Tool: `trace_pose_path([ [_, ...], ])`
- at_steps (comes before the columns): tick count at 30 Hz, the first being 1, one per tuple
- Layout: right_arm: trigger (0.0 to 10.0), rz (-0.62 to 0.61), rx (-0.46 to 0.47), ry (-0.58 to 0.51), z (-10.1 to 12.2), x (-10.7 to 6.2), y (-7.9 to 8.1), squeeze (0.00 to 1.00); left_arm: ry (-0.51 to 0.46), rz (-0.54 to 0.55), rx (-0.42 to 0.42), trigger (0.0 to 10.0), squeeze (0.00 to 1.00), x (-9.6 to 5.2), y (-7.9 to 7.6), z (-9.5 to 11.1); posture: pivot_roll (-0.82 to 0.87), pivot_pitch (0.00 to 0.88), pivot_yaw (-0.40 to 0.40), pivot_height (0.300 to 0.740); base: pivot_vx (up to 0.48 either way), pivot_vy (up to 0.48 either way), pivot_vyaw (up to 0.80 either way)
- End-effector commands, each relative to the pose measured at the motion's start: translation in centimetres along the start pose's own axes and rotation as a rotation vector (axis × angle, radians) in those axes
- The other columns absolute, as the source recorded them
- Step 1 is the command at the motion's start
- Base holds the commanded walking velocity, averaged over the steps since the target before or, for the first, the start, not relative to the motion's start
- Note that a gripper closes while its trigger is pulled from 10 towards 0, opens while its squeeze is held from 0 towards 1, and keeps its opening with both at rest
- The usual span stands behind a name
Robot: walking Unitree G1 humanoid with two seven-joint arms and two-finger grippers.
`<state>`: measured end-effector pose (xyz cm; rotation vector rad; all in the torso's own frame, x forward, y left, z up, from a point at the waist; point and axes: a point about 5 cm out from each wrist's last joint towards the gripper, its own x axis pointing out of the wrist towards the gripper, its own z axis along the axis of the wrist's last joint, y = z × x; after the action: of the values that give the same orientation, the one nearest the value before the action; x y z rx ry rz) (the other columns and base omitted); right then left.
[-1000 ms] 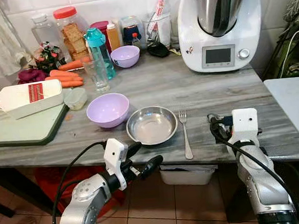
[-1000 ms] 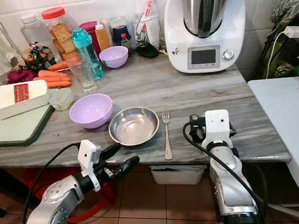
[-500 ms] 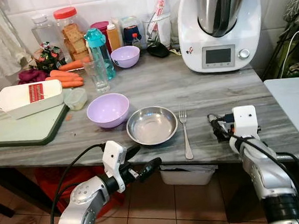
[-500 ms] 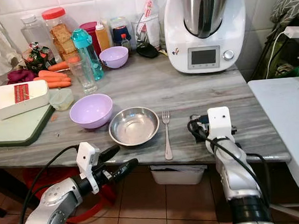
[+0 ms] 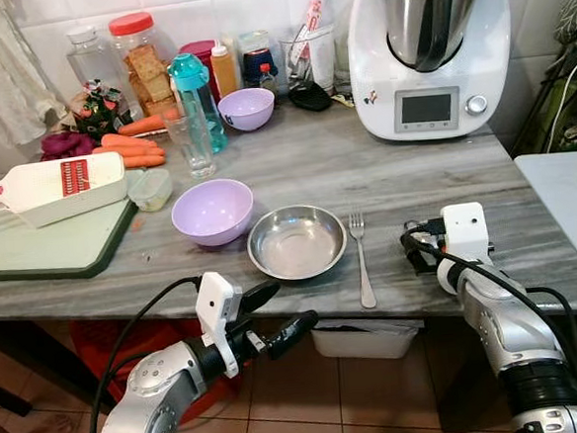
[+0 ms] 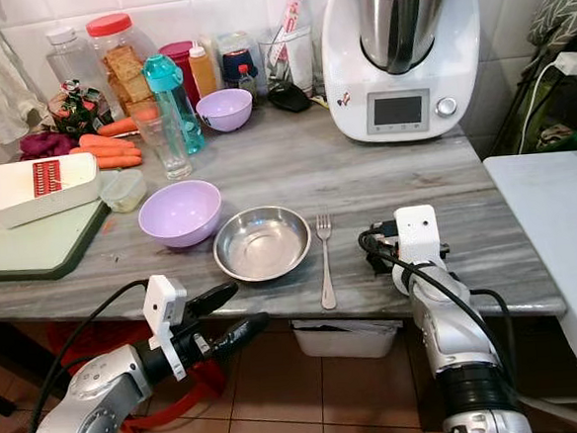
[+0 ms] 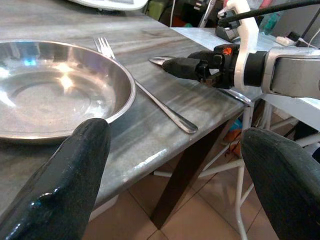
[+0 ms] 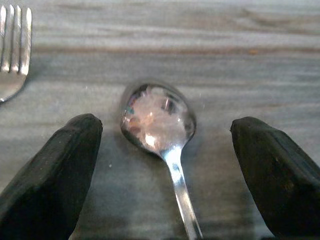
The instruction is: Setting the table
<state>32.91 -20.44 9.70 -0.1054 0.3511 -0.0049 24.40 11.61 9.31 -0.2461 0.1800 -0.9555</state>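
Left claw (image 5: 275,312), fingers spread and empty, below the surface's (image 5: 365,181) front edge. Right claw (image 8: 160,165), wide open, straddling a spoon (image 8: 159,120) lying flat beside the fork (image 5: 360,258). Steel bowl (image 5: 296,242) left of fork; lilac bowl (image 5: 212,211) beyond.

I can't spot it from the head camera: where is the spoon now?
The spoon lies on the counter, between the open right gripper's fingers, right of the fork.

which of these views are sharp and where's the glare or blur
Eye views: sharp, evenly lit. Left wrist view: window glare on the steel bowl, near fingers soft. Right wrist view: spoon bowl glints and looks soft; the fork tines too.
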Motion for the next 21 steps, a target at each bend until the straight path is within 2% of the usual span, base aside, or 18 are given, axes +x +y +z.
trace_pose_path([
  [1, 10.0, 0.015, 0.007, -0.020, 0.8, 0.4, 0.1, 0.00, -0.004, -0.009, 0.017, 10.0, 0.00, -0.1, -0.1, 0.6, 0.00, 0.000, 0.106, 0.740, 0.000, 0.000, 0.00],
  [11, 10.0, 0.030, 0.030, 0.000, 0.6, 1.1, -0.1, 0.00, 0.001, -0.005, 0.014, 10.0, 0.00, -0.1, -0.1, 0.7, 0.01, 0.000, 0.105, 0.740, 0.000, 0.000, 0.00],
  [12, 3.2, 0.030, 0.037, 0.002, 0.5, 1.2, -0.1, 0.00, 0.002, -0.004, 0.013, 10.0, 0.00, -0.1, -0.2, 0.7, 0.01, 0.000, 0.105, 0.740, 0.000, 0.000, 0.00],
  [13, 3.2, 0.031, 0.042, 0.003, 0.5, 1.3, -0.1, 0.00, 0.002, -0.003, 0.013, 10.0, 0.00, -0.1, -0.2, 0.7, 0.01, 0.000, 0.105, 0.740, 0.000, 0.000, 0.00],
  [14, 0.6, 0.030, 0.050, 0.007, 0.4, 1.4, 0.0, 0.00, 0.003, -0.002, 0.012, 10.0, 0.00, -0.1, -0.2, 0.7, 0.01, 0.000, 0.105, 0.740, 0.000, 0.000, 0.00],
  [15, 0.0, 0.031, 0.053, 0.009, 0.4, 1.5, -0.1, 0.00, 0.003, -0.002, 0.011, 10.0, 0.00, -0.1, -0.2, 0.7, 0.01, 0.000, 0.104, 0.740, 0.000, 0.000, 0.00],
  [21, 0.0, 0.031, 0.060, 0.019, -0.1, 1.7, -0.1, 0.00, 0.004, 0.001, 0.013, 10.0, 0.00, -0.1, -0.2, 0.8, 0.02, 0.000, 0.103, 0.740, 0.000, 0.000, 0.00],
])
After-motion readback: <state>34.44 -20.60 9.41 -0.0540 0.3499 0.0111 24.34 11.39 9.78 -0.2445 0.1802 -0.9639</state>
